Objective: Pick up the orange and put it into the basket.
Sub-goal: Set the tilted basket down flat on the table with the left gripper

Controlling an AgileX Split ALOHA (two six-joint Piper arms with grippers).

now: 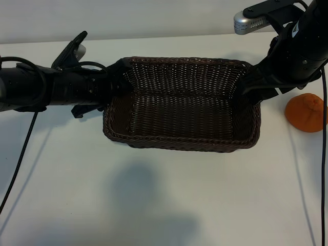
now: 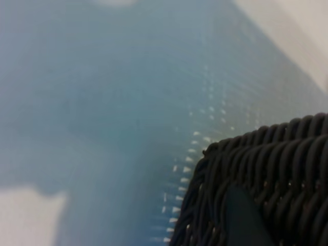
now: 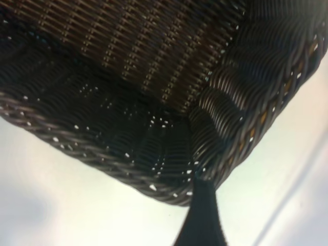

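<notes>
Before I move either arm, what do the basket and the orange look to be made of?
The basket: dark brown woven wicker or a rattan-like strand, slightly glossy; the weave rows and braided rim show clearly. Natural or synthetic, I cannot tell. The orange: matte, dimpled, slightly lumpy skin with a small knob on top; it looks like real fruit, though a foam or plastic replica is possible.

a white table [image 1: 154,195] carries a dark wicker basket [image 1: 182,141]; an orange [image 1: 306,113] lies just right of the basket.

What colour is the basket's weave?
Dark brown wicker; the basket shows best in the exterior view.
</notes>
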